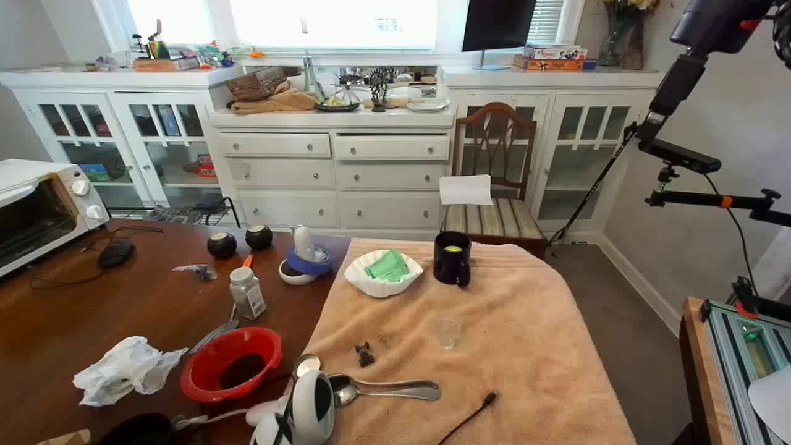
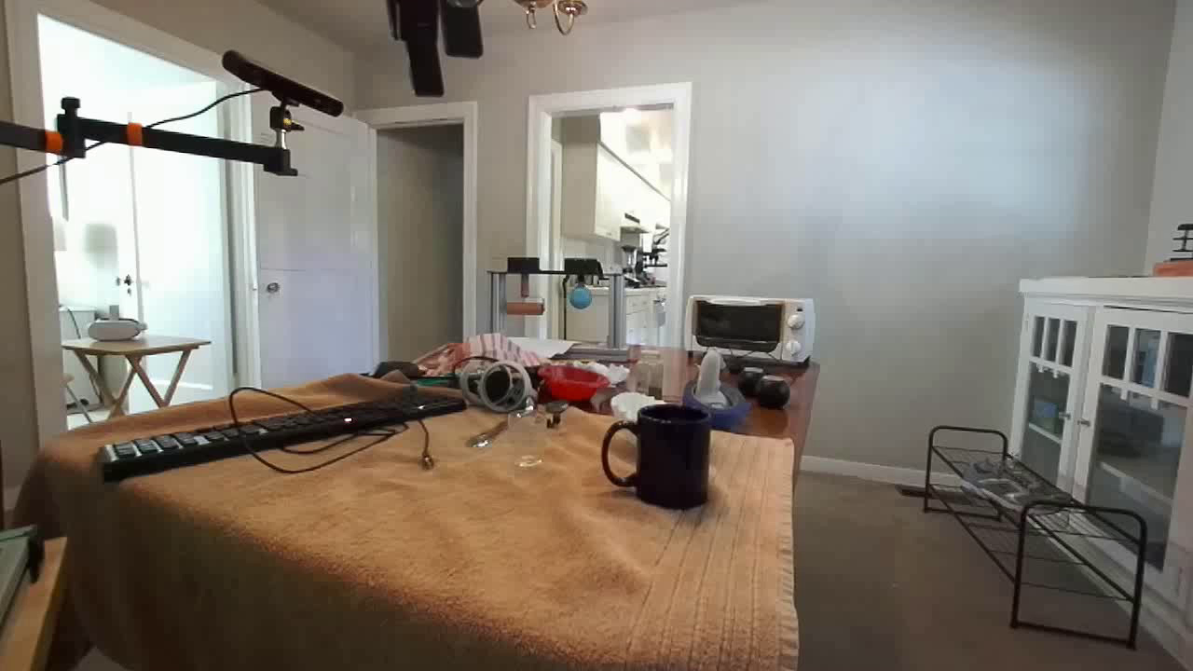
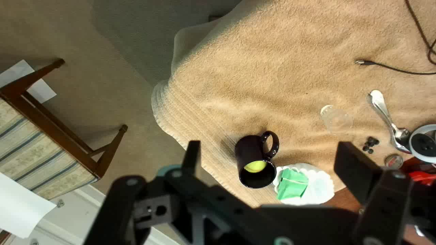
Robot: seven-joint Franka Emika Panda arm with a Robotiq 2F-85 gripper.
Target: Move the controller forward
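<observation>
The controller is a white ringed device with a black face. It lies at the near left edge of the towel, by the spoons, in an exterior view. In an exterior view it also shows behind and left of the mug. I can make it out at the right edge in the wrist view. My gripper is open and empty, with its two black fingers wide apart. It hangs high above the scene, well away from the controller. It shows at the upper right in an exterior view and at the top edge in an exterior view.
A black mug and a white dish with a green packet stand on the towel. A clear cup, spoons and the controller lie nearer. A red bowl and a shaker stand left.
</observation>
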